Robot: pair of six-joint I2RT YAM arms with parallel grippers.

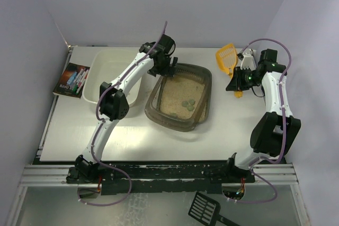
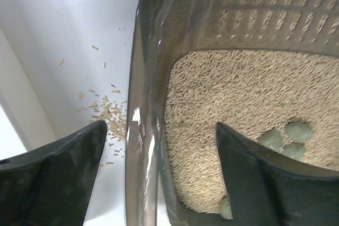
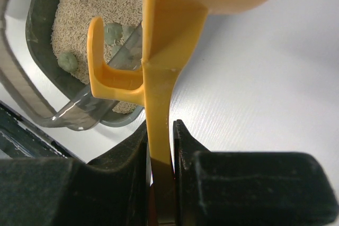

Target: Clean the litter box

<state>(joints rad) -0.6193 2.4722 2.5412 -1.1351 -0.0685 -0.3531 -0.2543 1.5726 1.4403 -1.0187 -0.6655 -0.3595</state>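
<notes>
One white desk [image 1: 222, 130] carries one white tub [image 1: 100, 72] and one litter box [image 1: 205, 101], side by side. The box's far-left wall stands between the fingers of the left pincer [image 2: 159, 130], which gapes wide and grips nothing: one finger is outside over the desk, the other inside over the litter. The tub lies just to that pincer's outer side.

The right pincer [image 3: 159, 141] is clamped tight on the handle of a yellow scoop [image 1: 226, 57], with the box well off to its left. A second, black scoop [image 1: 204, 207] lies below the desk's near edge, far from both pincers.

Four grey-green lumps [image 2: 291, 136] sit in the litter beyond the left pincer's inner finger. Loose grains [image 2: 108, 112] are scattered by its outer finger.

Scooping looks not yet begun. Next, the right pincer likely must swing the scoop over to the lumps and slide under them, probably while the left steadies the rim.
</notes>
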